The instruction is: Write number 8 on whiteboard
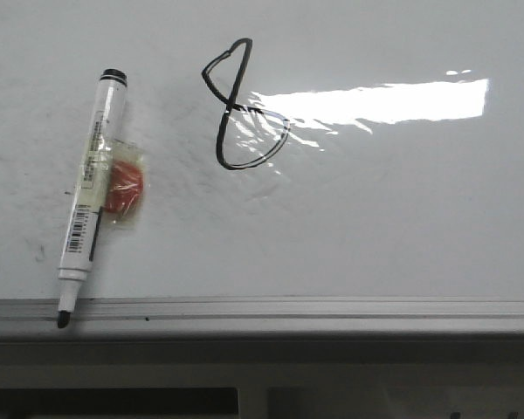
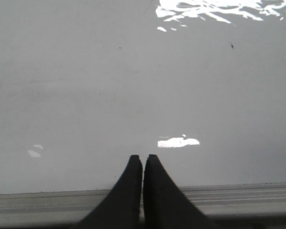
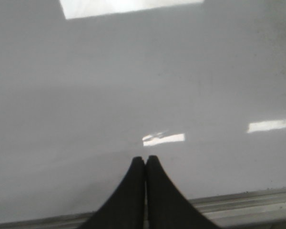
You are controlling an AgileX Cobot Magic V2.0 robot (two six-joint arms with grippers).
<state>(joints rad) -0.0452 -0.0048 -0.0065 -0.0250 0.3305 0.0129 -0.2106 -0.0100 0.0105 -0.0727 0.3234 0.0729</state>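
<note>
A thin black number 8 (image 1: pixel 237 105) is drawn on the glossy whiteboard (image 1: pixel 393 209), with a pointed upper loop and a rounder lower loop. A white marker (image 1: pixel 89 194) lies on the board to its left, uncapped black tip over the grey edge rail (image 1: pixel 332 307). No gripper shows in the front view. My left gripper (image 2: pixel 143 157) is shut and empty over bare board near the rail (image 2: pixel 248 195). My right gripper (image 3: pixel 145 159) is shut and empty over bare board (image 3: pixel 133 86). The 8 shows in neither wrist view.
A small clear packet with a red-orange thing (image 1: pixel 122 183) inside lies against the marker's right side. A bright light reflection (image 1: pixel 375 100) crosses the board right of the 8. Faint dark smudges dot the board at the left.
</note>
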